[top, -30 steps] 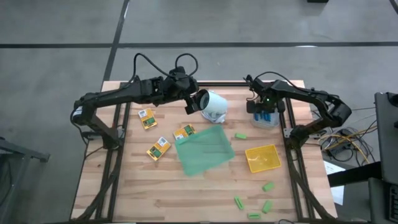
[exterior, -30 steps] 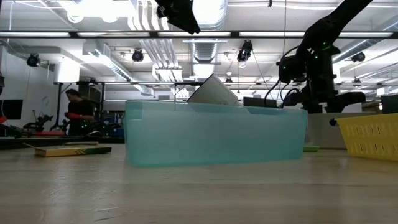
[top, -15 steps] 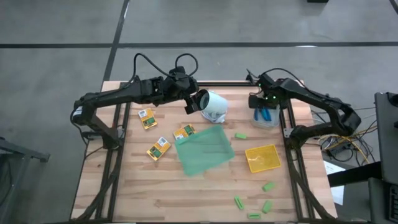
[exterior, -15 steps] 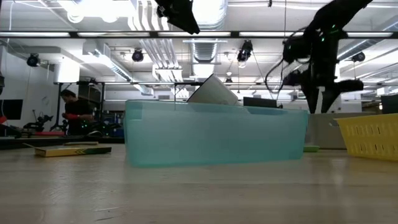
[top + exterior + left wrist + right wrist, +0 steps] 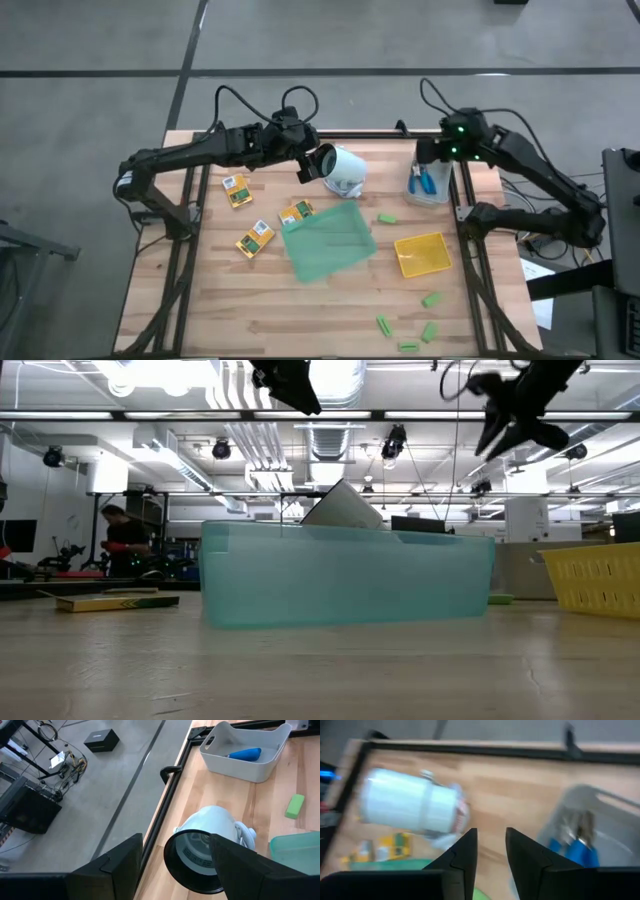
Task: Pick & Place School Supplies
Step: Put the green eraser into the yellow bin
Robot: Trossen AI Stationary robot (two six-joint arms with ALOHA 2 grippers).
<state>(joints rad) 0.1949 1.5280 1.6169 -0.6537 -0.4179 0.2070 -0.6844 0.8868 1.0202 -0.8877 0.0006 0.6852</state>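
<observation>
Three yellow-and-green packets (image 5: 236,189) (image 5: 296,213) (image 5: 254,240) lie flat on the table's left half. Several light-green blocks lie on the right: one (image 5: 387,217) beside the green tray, the others near the front edge (image 5: 431,299) (image 5: 383,323). Blue-handled scissors (image 5: 428,183) (image 5: 244,754) (image 5: 580,851) rest inside a grey bin (image 5: 441,192). My right gripper (image 5: 430,152) (image 5: 515,432) (image 5: 491,835) hangs open high above that bin, holding nothing. My left gripper (image 5: 310,165) (image 5: 175,842) is open and hovers above a white jar.
A white jar (image 5: 345,170) (image 5: 210,827) lies on its side near the far edge, its dark-rimmed mouth toward my left gripper. The translucent green tray (image 5: 328,240) (image 5: 345,575) sits mid-table. The yellow tray (image 5: 422,253) (image 5: 595,575) lies to its right.
My right gripper has risen from down at the grey bin to high above it, drifting slightly toward the table's far right corner. The blue-handled scissors stay in the bin.
</observation>
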